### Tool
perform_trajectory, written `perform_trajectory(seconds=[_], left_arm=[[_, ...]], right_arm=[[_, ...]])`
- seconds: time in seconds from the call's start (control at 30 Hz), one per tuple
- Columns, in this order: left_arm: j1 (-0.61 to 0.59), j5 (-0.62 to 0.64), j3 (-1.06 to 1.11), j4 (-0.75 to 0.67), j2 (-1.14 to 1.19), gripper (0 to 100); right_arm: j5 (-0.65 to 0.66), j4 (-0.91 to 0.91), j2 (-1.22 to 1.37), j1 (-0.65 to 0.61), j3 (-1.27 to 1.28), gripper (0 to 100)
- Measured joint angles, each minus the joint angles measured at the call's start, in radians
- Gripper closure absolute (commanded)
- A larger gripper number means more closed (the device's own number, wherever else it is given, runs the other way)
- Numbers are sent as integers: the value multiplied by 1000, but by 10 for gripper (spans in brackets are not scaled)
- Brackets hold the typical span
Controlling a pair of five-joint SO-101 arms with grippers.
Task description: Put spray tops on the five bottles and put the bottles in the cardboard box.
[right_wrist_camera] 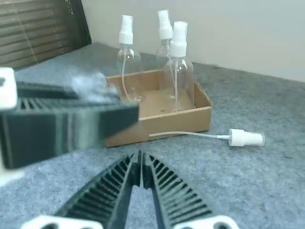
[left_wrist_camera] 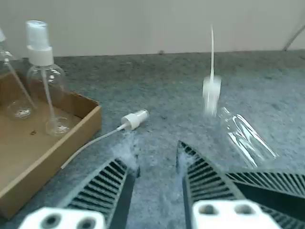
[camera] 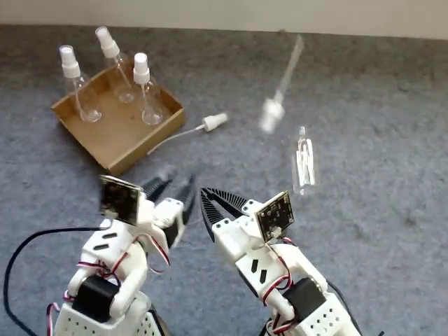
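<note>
Three clear bottles [camera: 145, 94] with white spray tops stand in the cardboard box [camera: 150, 143] at the back left. A loose spray top [camera: 214, 122] lies on the carpet just right of the box, its tube pointing toward it. A second spray top [camera: 271, 114] is farther right, with its tube [left_wrist_camera: 211, 47] pointing up. An uncapped clear bottle [camera: 303, 164] lies beside it. My left gripper [camera: 173, 183] is open over the carpet in front of the box. My right gripper [camera: 203, 190] is shut and empty beside it.
Grey carpet covers the table. The two grippers sit close together, near the front. The box's near wall [left_wrist_camera: 57, 152] is just ahead of the left gripper [left_wrist_camera: 156, 160]. A pale wall runs along the far edge.
</note>
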Motion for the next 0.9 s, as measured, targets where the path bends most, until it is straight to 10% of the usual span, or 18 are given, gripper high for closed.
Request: perform_trajectory(seconds=[0.9], left_arm=[[-32, 0, 224, -272, 0, 915]], right_arm=[[0, 2, -2, 118, 0, 993]])
